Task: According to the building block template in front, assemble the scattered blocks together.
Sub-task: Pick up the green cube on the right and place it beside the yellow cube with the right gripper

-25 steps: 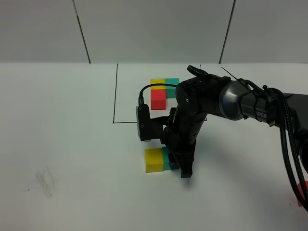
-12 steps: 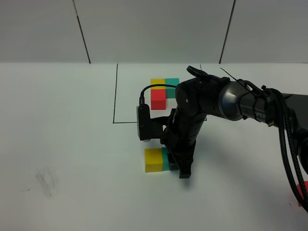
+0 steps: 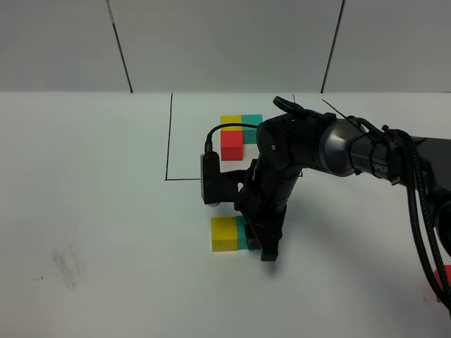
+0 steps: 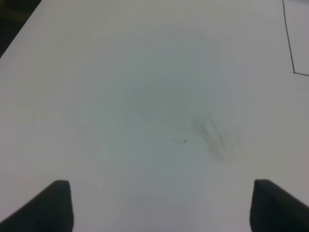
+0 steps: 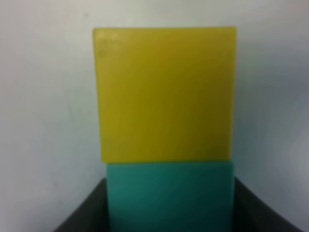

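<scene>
The building block template (image 3: pixel 231 146) lies at the back: yellow, teal and red cubes in an L inside a thin black outline (image 3: pixel 169 141). In front of it, the loose yellow cube (image 3: pixel 225 234) and loose teal cube (image 3: pixel 243 232) sit side by side, touching. My right gripper (image 3: pixel 258 243) points down with a finger on each side of the teal cube (image 5: pixel 170 203), shut on it; the yellow cube (image 5: pixel 166 94) lies just beyond. A loose red cube (image 3: pixel 444 282) peeks in at the far right edge, partly behind cables. My left gripper (image 4: pixel 161 208) hangs open over bare table.
A grey smudge (image 3: pixel 67 267) marks the white table (image 3: pixel 106 211) at the front left, also seen as a smudge (image 4: pixel 212 137) in the left wrist view. The right arm's dark body and cables (image 3: pixel 416 204) cross the right side.
The right gripper with the teal cube has edged slightly left, and the yellow cube has shifted slightly left with it. The left gripper's opening has not changed.
</scene>
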`<state>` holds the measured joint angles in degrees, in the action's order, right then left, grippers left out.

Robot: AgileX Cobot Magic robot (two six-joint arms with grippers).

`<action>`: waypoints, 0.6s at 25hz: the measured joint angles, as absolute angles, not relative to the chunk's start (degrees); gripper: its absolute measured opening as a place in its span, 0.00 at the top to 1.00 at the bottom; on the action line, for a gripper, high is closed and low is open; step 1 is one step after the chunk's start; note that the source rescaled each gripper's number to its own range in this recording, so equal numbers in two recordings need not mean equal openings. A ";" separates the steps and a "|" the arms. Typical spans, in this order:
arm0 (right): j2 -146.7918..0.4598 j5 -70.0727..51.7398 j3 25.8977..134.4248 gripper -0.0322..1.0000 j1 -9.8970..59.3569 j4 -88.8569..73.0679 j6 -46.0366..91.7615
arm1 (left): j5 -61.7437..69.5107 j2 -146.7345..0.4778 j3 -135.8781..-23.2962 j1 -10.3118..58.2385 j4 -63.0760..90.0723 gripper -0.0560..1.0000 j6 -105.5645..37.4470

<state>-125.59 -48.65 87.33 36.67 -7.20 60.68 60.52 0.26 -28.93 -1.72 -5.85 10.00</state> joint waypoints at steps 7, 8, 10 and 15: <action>-126.14 -48.70 87.33 0.75 36.67 -7.38 57.85 | 60.52 0.26 -28.93 -1.72 -5.85 0.34 10.00; -126.39 -48.70 87.27 0.67 36.67 -7.38 56.95 | 60.52 0.26 -28.93 -1.72 -5.85 0.34 10.00; -126.47 -48.70 87.27 0.51 36.67 -7.38 55.63 | 60.52 0.26 -28.93 -1.72 -5.85 0.34 10.00; -125.18 -49.90 88.27 0.35 36.67 -5.86 52.75 | 60.52 0.26 -28.93 -1.72 -5.85 0.34 10.00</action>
